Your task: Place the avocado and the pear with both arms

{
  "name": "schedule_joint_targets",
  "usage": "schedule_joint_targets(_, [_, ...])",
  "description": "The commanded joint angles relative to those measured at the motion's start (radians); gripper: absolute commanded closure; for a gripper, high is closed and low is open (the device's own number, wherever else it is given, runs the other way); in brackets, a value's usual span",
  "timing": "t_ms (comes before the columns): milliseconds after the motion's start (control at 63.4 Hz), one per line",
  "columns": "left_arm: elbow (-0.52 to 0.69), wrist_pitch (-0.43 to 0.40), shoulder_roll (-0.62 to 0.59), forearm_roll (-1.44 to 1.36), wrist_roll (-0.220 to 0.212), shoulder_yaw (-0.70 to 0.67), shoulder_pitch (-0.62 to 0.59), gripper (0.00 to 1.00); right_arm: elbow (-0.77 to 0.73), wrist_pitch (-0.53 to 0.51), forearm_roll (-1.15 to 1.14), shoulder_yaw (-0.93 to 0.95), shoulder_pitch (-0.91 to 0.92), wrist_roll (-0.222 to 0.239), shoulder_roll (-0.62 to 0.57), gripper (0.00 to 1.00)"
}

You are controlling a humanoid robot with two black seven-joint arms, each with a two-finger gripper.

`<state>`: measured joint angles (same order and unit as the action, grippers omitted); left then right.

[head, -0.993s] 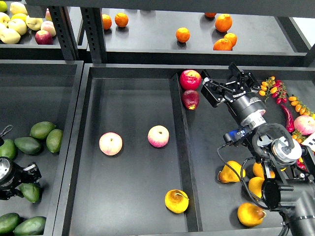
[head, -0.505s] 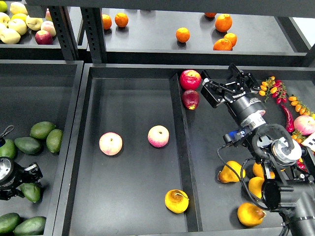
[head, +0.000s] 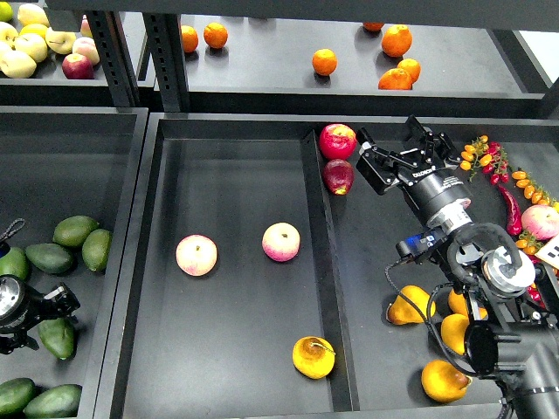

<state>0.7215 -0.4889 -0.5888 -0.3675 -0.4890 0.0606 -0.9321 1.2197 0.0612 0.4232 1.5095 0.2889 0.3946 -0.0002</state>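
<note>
Centre tray (head: 236, 384) holds two apples (head: 196, 255) and one pear (head: 314, 357). Left tray (head: 87, 175): avocados (head: 75, 230). Upper shelf (head: 262, 70): oranges (head: 324, 61).

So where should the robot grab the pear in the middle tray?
Grip the pear across its round body, coming straight down from above. It lies alone on the flat tray floor with its stem pointing sideways to the right, so the stem gives no good hold. The tray's divider runs close on its right, so probably set the fingers front and back, not left and right.
</note>
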Motion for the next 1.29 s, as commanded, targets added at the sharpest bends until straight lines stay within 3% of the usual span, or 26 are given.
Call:
schedule_joint_targets(0, [-0.016, 0.000, -0.006, 0.079, 0.000, -0.091, -0.030, 0.02, -0.002, -0.014, 0.000, -0.020, -0.025, 0.006, 0.000, 0.00])
schedule_joint_targets(158, [-0.042, 0.000, -0.019, 0.202, 0.000, -0.205, -0.044, 0.02, 0.000, -0.066, 0.003, -0.069, -0.082, 0.041, 0.000, 0.00])
schedule_joint_targets(252, [-0.048, 0.000, -0.031, 0.266, 0.000, -0.284, -0.042, 0.02, 0.000, -0.155, 0.002, -0.092, -0.131, 0.093, 0.000, 0.00])
schedule_joint_targets(410, [-0.028, 0.000, -0.048, 0.476, 0.000, -0.422, -0.034, 0.02, -0.006, -0.287, 0.000, -0.170, -0.174, 0.094, -0.033, 0.00])
schedule_joint_targets(646, [0.088, 0.000, -0.046, 0.710, 0.000, -0.625, 0.035, 0.02, -0.011, -0.334, 0.002, -0.273, -0.175, 0.094, -0.195, 0.00])
schedule_joint_targets(662, [0.122, 0.000, -0.042, 0.717, 0.000, -0.696, 0.067, 0.01, -0.008, -0.336, 0.003, -0.290, -0.171, 0.094, -0.231, 0.00])
schedule_joint_targets(836, [0.183, 0.000, -0.005, 0.748, 0.000, -0.880, 0.176, 0.01, -0.003, -0.337, 0.005, -0.336, -0.166, 0.094, -0.308, 0.00])
schedule_joint_targets(1088, [0.328, 0.004, 0.144, 0.791, 0.000, -1.264, 0.495, 0.01, 0.009, -0.346, 0.000, -0.446, -0.126, 0.094, -0.411, 0.00])
schedule_joint_targets(1277, [0.475, 0.027, 0.256, 0.791, 0.000, -1.443, 0.694, 0.01, 0.015, -0.350, -0.011, -0.538, -0.088, 0.094, -0.463, 0.00])
